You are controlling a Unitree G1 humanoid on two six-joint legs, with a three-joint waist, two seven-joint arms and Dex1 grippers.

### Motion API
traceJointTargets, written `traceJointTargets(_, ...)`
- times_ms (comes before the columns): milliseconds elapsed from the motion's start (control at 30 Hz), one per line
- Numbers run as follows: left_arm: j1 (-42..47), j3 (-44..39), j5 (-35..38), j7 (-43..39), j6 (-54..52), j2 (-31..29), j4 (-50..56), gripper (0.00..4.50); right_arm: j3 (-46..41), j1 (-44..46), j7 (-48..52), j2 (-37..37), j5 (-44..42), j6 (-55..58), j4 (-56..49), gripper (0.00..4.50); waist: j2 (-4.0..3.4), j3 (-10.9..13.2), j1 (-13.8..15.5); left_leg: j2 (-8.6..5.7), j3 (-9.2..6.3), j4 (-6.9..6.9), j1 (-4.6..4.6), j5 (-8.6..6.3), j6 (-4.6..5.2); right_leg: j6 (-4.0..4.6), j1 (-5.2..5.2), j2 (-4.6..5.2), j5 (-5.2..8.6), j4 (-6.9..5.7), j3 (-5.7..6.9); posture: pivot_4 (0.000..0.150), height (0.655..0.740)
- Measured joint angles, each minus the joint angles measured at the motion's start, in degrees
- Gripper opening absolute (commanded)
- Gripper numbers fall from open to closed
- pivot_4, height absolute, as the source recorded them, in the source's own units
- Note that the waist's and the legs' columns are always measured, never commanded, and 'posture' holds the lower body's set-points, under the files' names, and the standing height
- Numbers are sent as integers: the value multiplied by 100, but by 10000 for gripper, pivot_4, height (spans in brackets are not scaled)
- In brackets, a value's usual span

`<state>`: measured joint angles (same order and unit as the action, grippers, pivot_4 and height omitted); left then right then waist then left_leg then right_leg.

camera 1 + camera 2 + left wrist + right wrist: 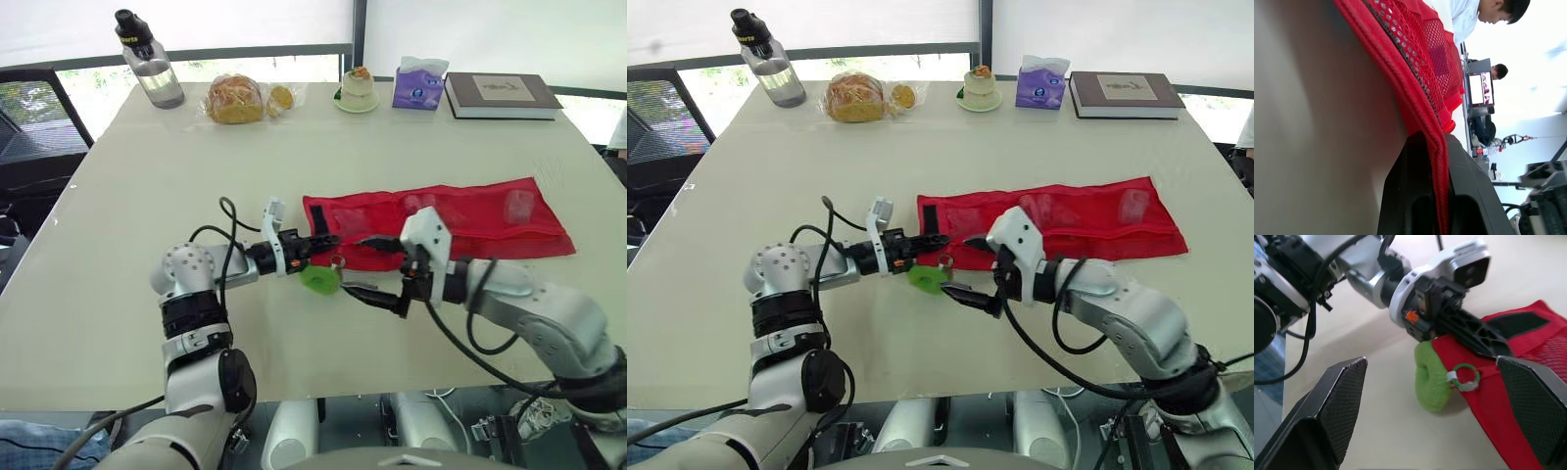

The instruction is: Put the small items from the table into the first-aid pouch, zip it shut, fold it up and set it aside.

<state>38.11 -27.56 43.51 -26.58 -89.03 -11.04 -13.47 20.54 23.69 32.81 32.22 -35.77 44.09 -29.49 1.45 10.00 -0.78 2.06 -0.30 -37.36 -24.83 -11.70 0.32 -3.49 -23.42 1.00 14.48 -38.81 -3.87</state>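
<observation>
We take this for a robotics lab with an office corner.
We see a wide pale table (118,294) under bright windows (196,24) at 12 o'clock. Along its far edge, from 11 to 1 o'clock, stand a water bottle (149,61), bagged bread (235,99), a small cake (357,90), a tissue box (419,86) and a book (502,95). The left wrist view shows a person (1474,14) near a lit monitor (1479,88).

Matt red mesh-cloth pouch (460,220) with solid woven edging; soft, fuzzy green ring (319,279); smooth matt beige table (147,176); clear glossy plastic bottle (157,78).
</observation>
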Motion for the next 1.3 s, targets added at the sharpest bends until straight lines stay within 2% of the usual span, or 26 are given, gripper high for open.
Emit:
traceJointTargets(267, 303, 405, -175, -231, 728, -170, -828, 1898, 1034, 464, 843, -643, 940, -348, 1192, 45000, -1, -1, 8, 0, -5, -1, 7, 0, -1, 0, 4, -2, 0, -2, 5, 1500, 7400)
traceJointTargets(467, 434, 717, -231, -513, 1096, -304, -1212, 1898, 1156, 732, 865, -1252, 1616, -785, 2138, 45000, -4, -4, 12, 0, -11, -1, 11, 2, -4, 0, 8, -2, 0, -4, 10, 1500, 7400)
traceJointTargets(633, 442, 964, -284, -718, 1304, -371, -1290, 1898, 1383, 926, 928, -1208, 2228, -934, 2497, 45000, -7, -8, 16, -2, -14, -1, 14, 4, -7, 0, 14, 0, 0, -3, 13, 1500, 7400)
traceJointTargets(733, 458, 1055, -287, -819, 1391, -401, -1378, 0, 1549, 941, 1079, -1005, 2575, -1035, 2420, 37300, -17, -19, 23, -3, -16, -1, 17, 4, -7, 0, 21, 1, 0, -1, 16, 1500, 7400)
traceJointTargets(833, 467, 1137, -288, -887, 1459, -472, -1469, 0, 1528, 837, 1169, -804, 2778, -1109, 2240, 23429, -20, -44, 21, -5, -19, 0, 24, 4, -7, 0, 28, 3, 0, 4, 17, 1500, 7400)
traceJointTargets(867, 467, 1139, -288, -891, 1460, -476, -1474, 0, 1524, 829, 1168, -798, 2793, -1114, 2231, 20561, -21, -48, 15, -5, -18, 1, 25, 3, -7, 0, 28, 2, 0, 4, 17, 1500, 7400)
traceJointTargets(933, 467, 1175, -290, -933, 1468, -510, -1492, 0, 1499, 769, 1169, -751, 2898, -1183, 2159, 10393, -24, -52, 7, -4, -19, 3, 26, 3, -7, 0, 28, 1, 1, 3, 17, 1500, 7400)
traceJointTargets(1000, 467, 1232, -290, -972, 1490, -538, -1497, 0, 1441, 693, 1169, -661, 3009, -1327, 2090, 3895, -25, -54, 8, -4, -19, 3, 26, 3, -7, 1, 28, 1, 1, 4, 17, 1500, 7400)
traceJointTargets(1033, 453, 1286, -286, -1046, 1507, -608, -1492, 0, 1111, 410, 1107, -721, 2962, -1608, 2038, 906, -25, -54, 0, -4, -18, 3, 26, 3, -7, 1, 28, 1, 1, 5, 16, 1500, 7400)
traceJointTargets(1067, 451, 1288, -286, -1050, 1507, -614, -1493, 0, 1099, 399, 1103, -722, 2958, -1614, 2038, 466, -24, -55, -3, -3, -24, 4, 23, 3, -7, 1, 28, -1, 1, 6, 21, 1500, 7400)
traceJointTargets(1100, 425, 1365, -287, -1126, 1528, -729, -1472, 0, 667, 79, 929, -844, 2786, -1726, 1949, 466, -24, -54, -19, -2, -21, 9, 23, 4, -7, 1, 26, -2, 1, 5, 18, 1500, 7400)
traceJointTargets(1300, 383, 1476, -296, -1286, 1636, -914, -1480, 0, -654, -324, 345, -1124, 2326, -1781, 1575, 466, -24, -54, -107, 4, -19, 17, 25, 3, -7, 5, 21, -6, 3, 3, 16, 1500, 7400)
